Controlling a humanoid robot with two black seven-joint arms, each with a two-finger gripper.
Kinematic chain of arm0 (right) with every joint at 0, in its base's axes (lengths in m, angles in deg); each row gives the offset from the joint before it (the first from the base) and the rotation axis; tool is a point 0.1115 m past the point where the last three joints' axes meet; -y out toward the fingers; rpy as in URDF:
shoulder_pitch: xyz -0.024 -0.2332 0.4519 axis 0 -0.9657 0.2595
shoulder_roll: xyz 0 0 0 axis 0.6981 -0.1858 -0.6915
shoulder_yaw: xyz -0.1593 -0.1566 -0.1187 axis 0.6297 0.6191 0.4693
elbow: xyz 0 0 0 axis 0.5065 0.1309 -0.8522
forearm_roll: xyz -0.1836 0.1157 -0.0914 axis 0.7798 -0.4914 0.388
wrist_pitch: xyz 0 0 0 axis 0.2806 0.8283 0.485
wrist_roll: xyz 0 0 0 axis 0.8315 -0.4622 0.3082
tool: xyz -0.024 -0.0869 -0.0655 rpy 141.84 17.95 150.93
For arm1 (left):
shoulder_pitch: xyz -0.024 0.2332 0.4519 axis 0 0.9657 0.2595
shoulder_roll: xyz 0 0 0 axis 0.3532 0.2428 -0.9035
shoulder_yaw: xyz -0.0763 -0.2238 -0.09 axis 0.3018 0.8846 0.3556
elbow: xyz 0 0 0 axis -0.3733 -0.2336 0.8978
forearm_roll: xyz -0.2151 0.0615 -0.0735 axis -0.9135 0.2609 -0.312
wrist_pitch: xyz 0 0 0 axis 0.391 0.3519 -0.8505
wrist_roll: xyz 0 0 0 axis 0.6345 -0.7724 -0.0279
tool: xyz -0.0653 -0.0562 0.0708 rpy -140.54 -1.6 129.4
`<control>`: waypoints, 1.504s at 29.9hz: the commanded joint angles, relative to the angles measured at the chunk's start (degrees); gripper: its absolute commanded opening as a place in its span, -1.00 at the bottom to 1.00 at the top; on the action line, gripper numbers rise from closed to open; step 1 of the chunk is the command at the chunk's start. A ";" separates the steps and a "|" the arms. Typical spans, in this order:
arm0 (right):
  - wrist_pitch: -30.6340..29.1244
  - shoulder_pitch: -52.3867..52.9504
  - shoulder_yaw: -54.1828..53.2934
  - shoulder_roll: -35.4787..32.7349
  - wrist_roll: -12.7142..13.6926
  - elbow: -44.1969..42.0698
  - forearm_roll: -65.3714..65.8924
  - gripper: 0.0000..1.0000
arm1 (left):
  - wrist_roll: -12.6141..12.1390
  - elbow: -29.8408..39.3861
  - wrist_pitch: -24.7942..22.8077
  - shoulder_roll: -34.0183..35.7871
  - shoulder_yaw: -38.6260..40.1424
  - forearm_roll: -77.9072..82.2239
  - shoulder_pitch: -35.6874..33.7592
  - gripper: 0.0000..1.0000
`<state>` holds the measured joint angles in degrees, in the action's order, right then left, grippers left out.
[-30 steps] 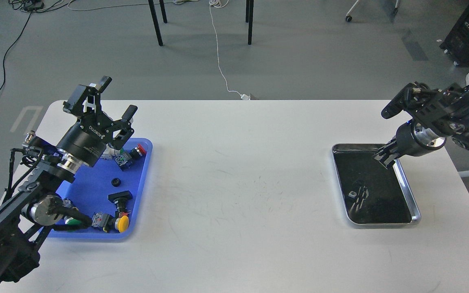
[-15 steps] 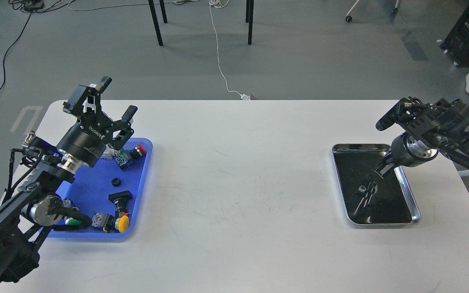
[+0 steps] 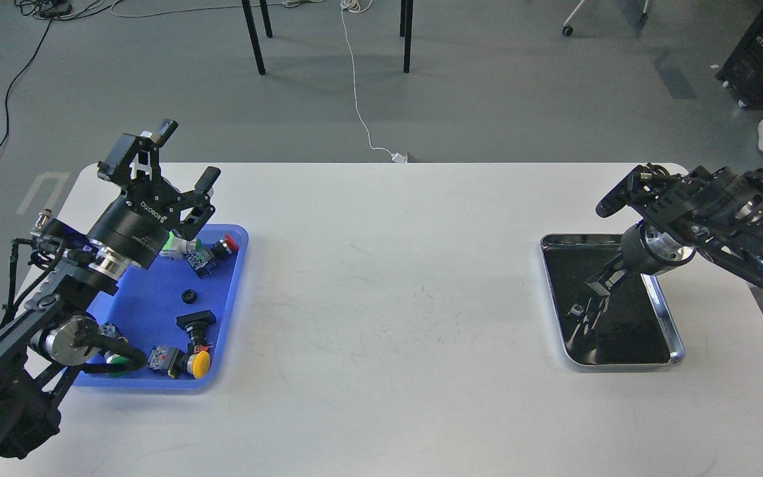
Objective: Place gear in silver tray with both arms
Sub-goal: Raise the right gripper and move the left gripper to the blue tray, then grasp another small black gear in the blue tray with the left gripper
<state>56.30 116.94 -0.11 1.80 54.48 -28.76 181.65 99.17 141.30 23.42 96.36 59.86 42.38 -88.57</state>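
The gear point(image 3: 188, 295) is a small black ring lying in the blue plastic tray point(image 3: 236, 278) at the left. My left gripper point(image 3: 187, 154) is open and empty, raised above the far end of that tray, up and to the left of the gear. The silver tray point(image 3: 677, 346) lies at the right with a dark reflective bottom. My right gripper point(image 3: 599, 283) points down over the tray's middle, close to the bottom. It is dark and small, but its two fingers can be made out, spread open. Its reflection shows in the tray.
The blue tray also holds several push-button switches with red point(image 3: 226, 245), green and yellow point(image 3: 201, 363) caps and a black part point(image 3: 195, 320). The white table point(image 3: 388, 298) stretches between the two trays. Table legs and cables are on the floor beyond.
My right gripper has moved left and down over the silver tray. My left gripper has shifted slightly up and left, still open.
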 commanded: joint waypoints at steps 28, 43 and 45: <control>0.00 -27.18 -44.88 -1.32 0.00 6.73 -82.30 0.90 | 0.00 14.97 3.70 18.67 -10.10 83.35 -6.57 0.95; 0.00 -27.35 -44.97 -1.67 0.00 6.82 -82.12 0.90 | 0.00 -3.40 3.35 16.48 -43.69 89.99 -30.14 0.73; 0.00 -27.35 -45.06 -1.76 0.00 6.82 -82.12 0.90 | 0.00 -3.40 3.17 16.57 -44.04 89.99 -29.97 0.73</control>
<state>56.30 89.59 -45.04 0.16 54.48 -21.98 99.53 99.18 138.40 26.93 113.07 16.66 132.38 -118.47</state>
